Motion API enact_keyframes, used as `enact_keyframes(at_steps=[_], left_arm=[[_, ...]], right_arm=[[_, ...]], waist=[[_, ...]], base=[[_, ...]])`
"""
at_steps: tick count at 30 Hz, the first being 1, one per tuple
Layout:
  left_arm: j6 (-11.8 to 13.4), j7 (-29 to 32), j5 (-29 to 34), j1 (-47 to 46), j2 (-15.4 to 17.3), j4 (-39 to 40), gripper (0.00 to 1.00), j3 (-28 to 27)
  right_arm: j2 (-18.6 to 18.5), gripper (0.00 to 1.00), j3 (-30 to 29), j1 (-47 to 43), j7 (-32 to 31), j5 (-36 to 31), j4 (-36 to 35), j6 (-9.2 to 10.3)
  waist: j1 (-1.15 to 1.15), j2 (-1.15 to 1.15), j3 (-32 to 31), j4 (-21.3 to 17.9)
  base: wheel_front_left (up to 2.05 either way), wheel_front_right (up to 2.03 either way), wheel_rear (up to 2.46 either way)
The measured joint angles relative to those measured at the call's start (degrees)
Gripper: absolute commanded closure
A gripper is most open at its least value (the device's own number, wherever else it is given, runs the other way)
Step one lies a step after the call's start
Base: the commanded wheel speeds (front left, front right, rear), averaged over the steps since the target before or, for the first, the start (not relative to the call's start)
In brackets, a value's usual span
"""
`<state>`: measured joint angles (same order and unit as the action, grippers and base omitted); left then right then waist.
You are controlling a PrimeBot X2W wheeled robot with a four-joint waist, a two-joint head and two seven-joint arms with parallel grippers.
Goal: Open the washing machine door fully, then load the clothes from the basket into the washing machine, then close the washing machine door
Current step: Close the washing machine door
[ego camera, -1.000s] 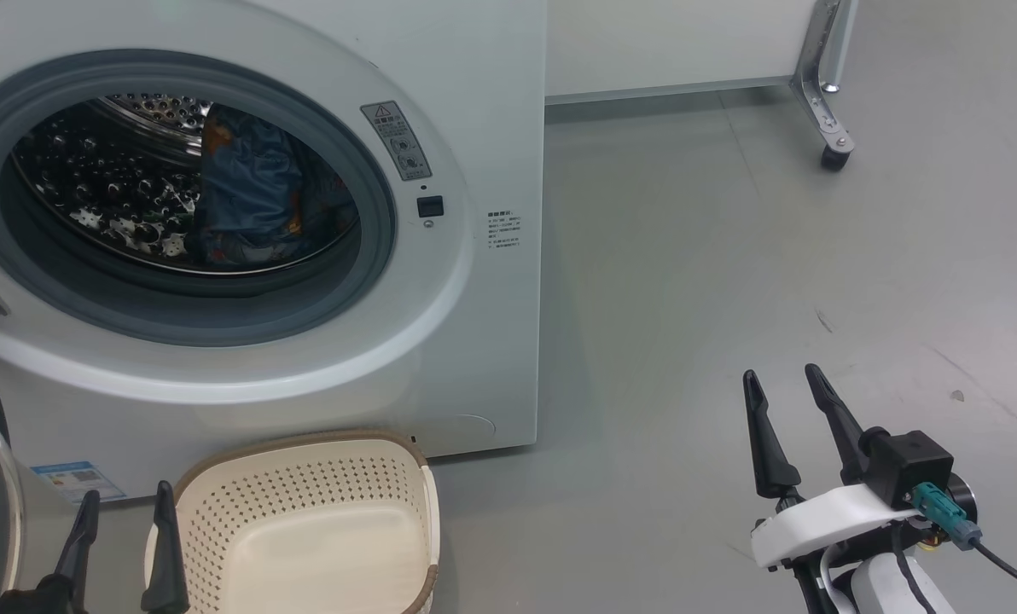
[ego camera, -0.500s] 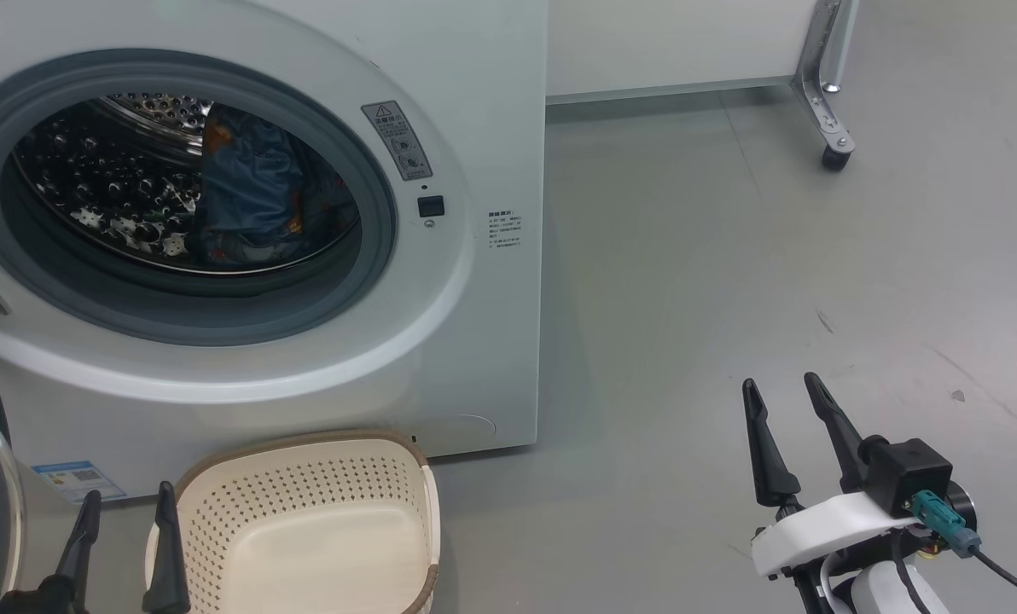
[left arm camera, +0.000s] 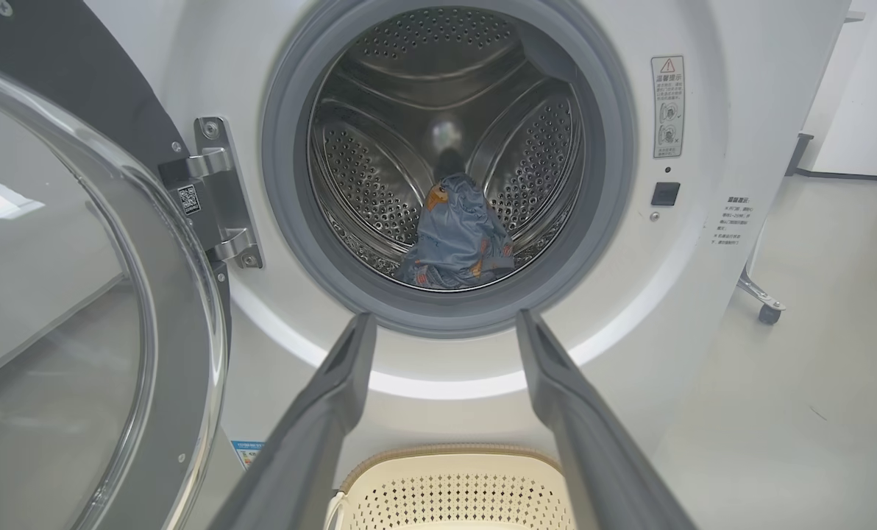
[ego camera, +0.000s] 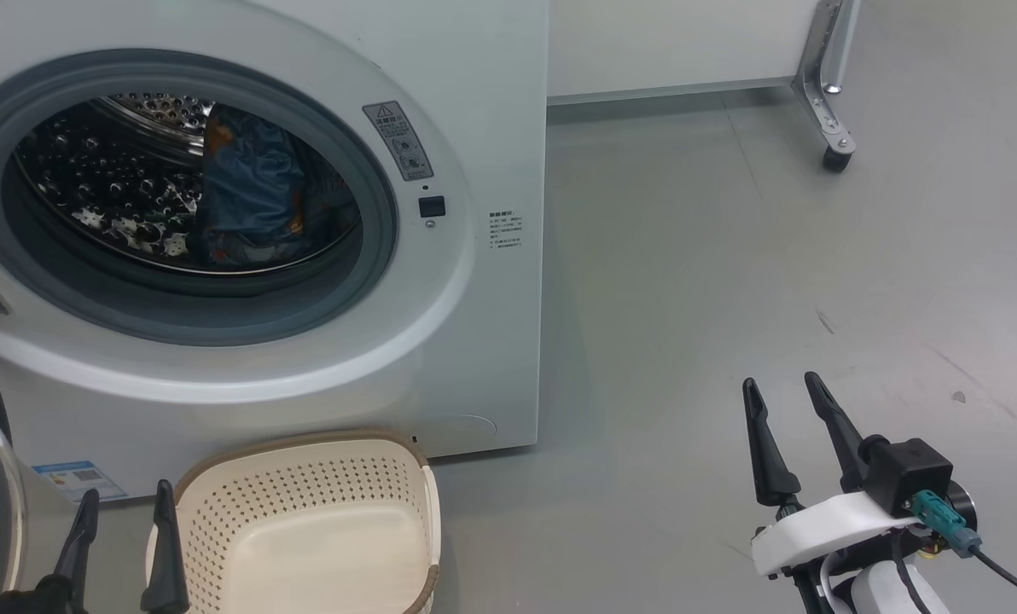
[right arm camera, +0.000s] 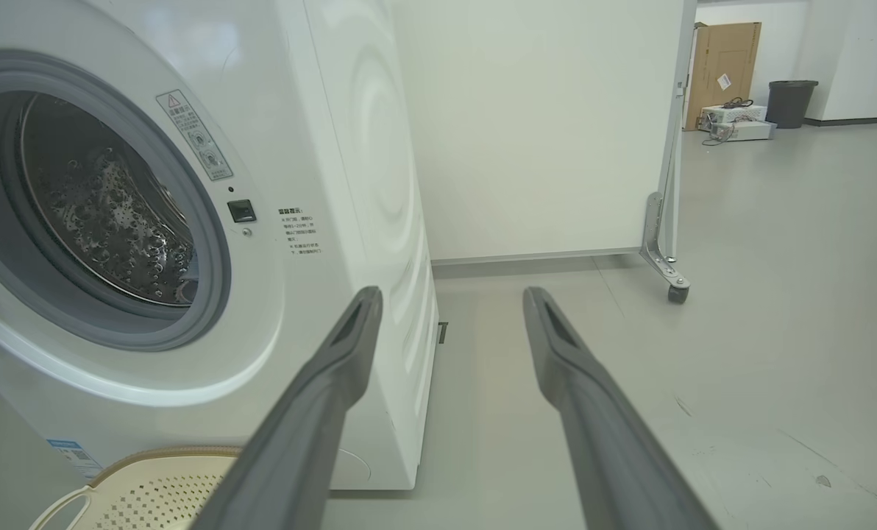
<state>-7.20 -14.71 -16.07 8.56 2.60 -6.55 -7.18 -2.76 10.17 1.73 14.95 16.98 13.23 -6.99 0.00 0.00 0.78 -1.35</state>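
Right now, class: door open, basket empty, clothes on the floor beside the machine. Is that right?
Not quite: the clothes lie inside the washing machine, not on the floor, as the left wrist view shows. The washing machine door is open and the basket empty.

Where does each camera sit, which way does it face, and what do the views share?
Head view: on the head, looking down at the washing machine, empty basket and floor; left gripper and right gripper at the bottom corners, open.
Left wrist view: left wrist, facing into the drum at the clothes, open door at left; own fingers.
Right wrist view: right wrist, facing past the machine's side to a white panel; own fingers.
Shared: all show the machine's opening and the basket.
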Motion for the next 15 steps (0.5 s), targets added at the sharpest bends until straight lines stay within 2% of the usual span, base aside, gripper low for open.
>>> enact_keyframes(at_steps=[15], left_arm=[[0.00, 0.00, -0.81, 0.01, -0.02, 0.03, 0.00, -0.05]], right_arm=[[0.03, 0.00, -0.12, -0.01, 0.00, 0.00, 0.00, 0.00]], waist=[[0.00, 0.00, -0.23, -0.09]], base=[[-0.01, 0.01, 0.00]])
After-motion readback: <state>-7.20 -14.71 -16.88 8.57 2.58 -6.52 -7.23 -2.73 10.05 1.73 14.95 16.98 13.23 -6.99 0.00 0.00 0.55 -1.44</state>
